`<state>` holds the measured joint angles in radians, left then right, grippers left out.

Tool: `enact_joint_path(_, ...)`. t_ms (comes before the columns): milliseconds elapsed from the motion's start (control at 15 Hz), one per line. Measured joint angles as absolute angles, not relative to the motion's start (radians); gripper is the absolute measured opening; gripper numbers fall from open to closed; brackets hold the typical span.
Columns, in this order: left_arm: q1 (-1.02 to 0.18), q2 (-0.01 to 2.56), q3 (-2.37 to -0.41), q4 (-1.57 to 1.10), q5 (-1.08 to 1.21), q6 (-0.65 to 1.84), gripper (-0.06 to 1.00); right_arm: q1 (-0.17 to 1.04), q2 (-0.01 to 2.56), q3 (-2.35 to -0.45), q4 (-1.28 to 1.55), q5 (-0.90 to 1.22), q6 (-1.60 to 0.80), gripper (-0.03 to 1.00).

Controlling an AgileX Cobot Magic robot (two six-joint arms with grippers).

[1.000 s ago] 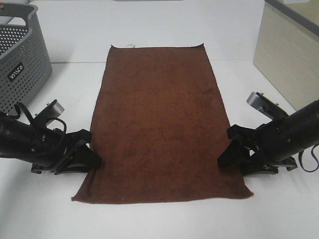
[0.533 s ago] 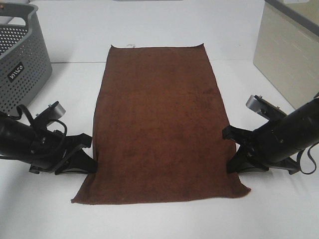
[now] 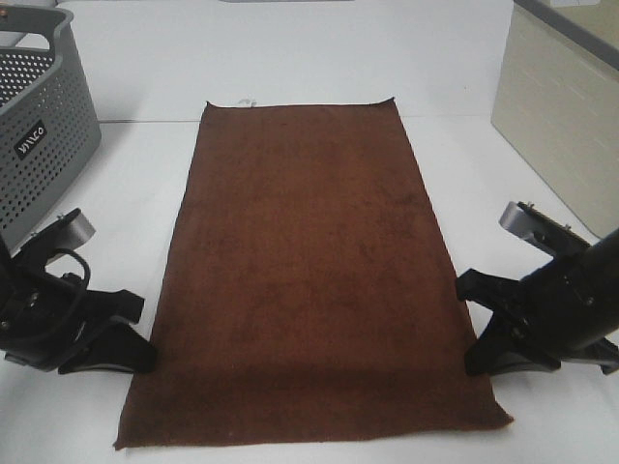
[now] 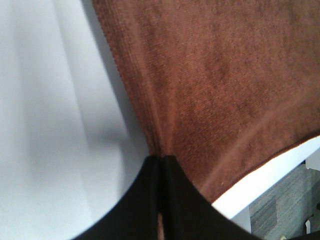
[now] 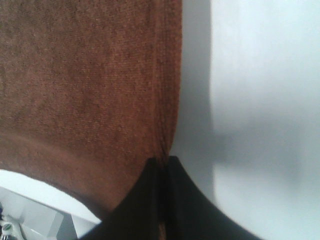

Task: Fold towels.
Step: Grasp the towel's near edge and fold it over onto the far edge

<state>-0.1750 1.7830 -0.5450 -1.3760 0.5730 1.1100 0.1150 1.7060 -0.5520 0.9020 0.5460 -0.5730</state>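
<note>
Dark reddish-brown towel point(image 3: 309, 271) lay flat, spread full length on the white table point(image 3: 126, 174), with a small white tag point(image 3: 246, 101) at its far short edge. Left gripper point(image 3: 145, 348) met the towel's left long edge near the near corner. Right gripper point(image 3: 474, 353) met the right long edge opposite. Grey perforated basket point(image 3: 39, 126) stood apart, far-left of the towel. A beige cabinet point(image 3: 556, 106) stood far-right of it.

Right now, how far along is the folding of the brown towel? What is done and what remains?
Done: the towel lies spread flat at full length on the table, with no fold in it yet. In hand: the left gripper and the right gripper are each shut on a long edge of the towel, towards its near end. Left: every fold, probably starting by carrying the near end over towards the far one.
</note>
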Motion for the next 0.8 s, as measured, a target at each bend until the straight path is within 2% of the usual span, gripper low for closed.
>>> enact_joint_path(267, -0.175, 1.697, -0.384, -1.376, 0.579, 1.11, 0.0, 0.115, 1.565, -0.363, 0.9, 0.562, -0.573, 0.0)
enact_joint_path(400, -0.175, 1.679, -0.351, -1.376, 0.584, 1.106, 0.0, 0.115, 1.515, -0.331, 0.9, 0.562, -0.573, 0.0)
enact_joint_path(600, -0.175, 1.677, -0.356, -1.378, 0.593, 1.079, 0.0, 0.115, 1.497, -0.342, 0.9, 0.558, -0.573, 0.0)
enact_joint_path(800, -0.175, 1.678, -0.48, -1.376, 0.6, 1.001, 0.0, 0.115, 1.493, -0.441, 0.899, 0.531, -0.563, 0.0)
